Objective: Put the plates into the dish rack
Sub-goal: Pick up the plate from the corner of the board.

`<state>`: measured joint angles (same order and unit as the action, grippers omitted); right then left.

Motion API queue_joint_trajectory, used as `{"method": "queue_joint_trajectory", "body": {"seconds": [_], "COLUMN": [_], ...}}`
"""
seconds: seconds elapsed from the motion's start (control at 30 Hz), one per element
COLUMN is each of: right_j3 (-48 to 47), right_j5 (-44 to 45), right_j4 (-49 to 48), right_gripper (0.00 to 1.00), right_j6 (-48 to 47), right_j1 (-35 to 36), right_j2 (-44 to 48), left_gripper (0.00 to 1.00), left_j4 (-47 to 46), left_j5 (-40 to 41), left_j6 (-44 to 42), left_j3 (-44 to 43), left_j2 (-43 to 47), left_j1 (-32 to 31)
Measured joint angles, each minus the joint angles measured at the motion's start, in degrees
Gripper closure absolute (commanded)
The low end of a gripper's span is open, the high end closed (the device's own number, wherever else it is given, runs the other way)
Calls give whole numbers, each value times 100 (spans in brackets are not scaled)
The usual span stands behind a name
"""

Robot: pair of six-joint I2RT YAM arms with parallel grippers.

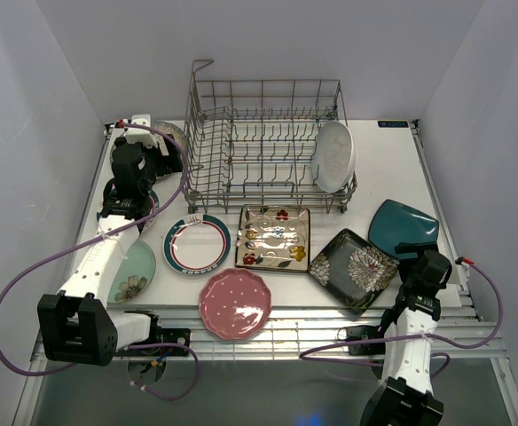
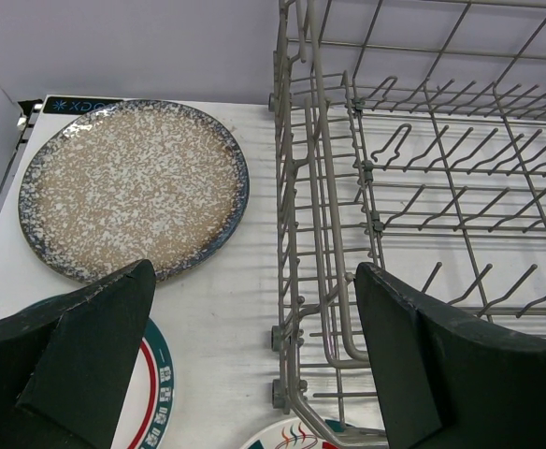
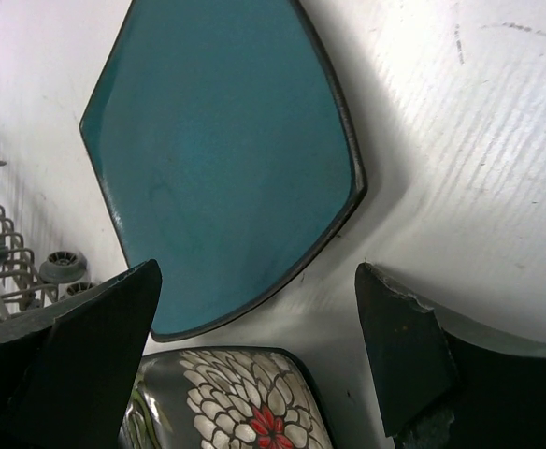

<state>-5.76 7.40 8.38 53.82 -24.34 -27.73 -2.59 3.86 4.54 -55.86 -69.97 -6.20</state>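
Observation:
The grey wire dish rack (image 1: 263, 142) stands at the back with a white oval plate (image 1: 334, 155) upright in its right end. My left gripper (image 2: 254, 309) hangs open by the rack's left wall (image 2: 301, 234), near the speckled round plate (image 2: 133, 187). My right gripper (image 3: 259, 318) is open and empty over the near edge of the teal plate (image 3: 226, 150), beside the black floral square plate (image 3: 226, 402). Flat on the table lie a teal-rimmed white plate (image 1: 197, 244), a cream floral square plate (image 1: 274, 237), a pink scalloped plate (image 1: 234, 303) and a pale green plate (image 1: 133, 271).
Another ringed plate (image 2: 156, 393) shows partly under the left fingers. White walls close in the table on three sides. A purple cable (image 1: 28, 275) loops off the left arm, and a metal rail (image 1: 330, 324) runs along the near edge.

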Motion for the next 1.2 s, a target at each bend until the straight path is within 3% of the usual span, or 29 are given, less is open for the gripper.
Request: {"method": "queue_joint_trajectory", "body": {"seconds": [0.7,0.97,1.2], "right_j3": [284,286,286], "right_j5": [-382,-87,33], "right_j4": [-1036,-1137,-1593], "right_gripper": [0,10,18], "right_j6": [621,763,881], "right_j1": [-9,-9,-11], "right_j2": [-234,-256,-890], "left_gripper": [2,2,2], "left_j4": [0,0,0], "left_j5": [-87,-101,-114], "left_j6": [0,0,0], "left_j3": [0,0,0], "left_j2": [0,0,-7], "left_j1": [0,0,0]}}
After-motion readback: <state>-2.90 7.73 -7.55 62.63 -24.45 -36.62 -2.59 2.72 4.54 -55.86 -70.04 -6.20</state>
